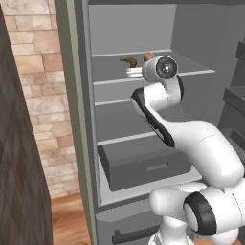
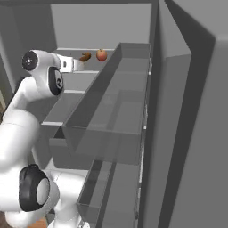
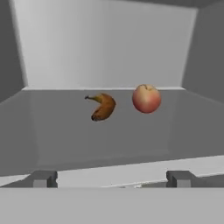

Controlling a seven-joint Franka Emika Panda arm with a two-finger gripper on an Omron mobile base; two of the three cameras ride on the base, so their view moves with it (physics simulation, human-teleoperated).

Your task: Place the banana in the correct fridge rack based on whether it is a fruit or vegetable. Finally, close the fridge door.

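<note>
Two base cameras behind the arm, both facing the fridge rack (image 1: 153, 79), hand camera close along it.

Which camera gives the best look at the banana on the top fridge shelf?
The hand view: the banana lies whole and unobstructed on the fridge rack, left of the apple. In the left base view it is small and distant; in the right base view it is a tiny brown shape beside the arm.

No readable text, label, brand, number or sign on any surface in these views.
</note>
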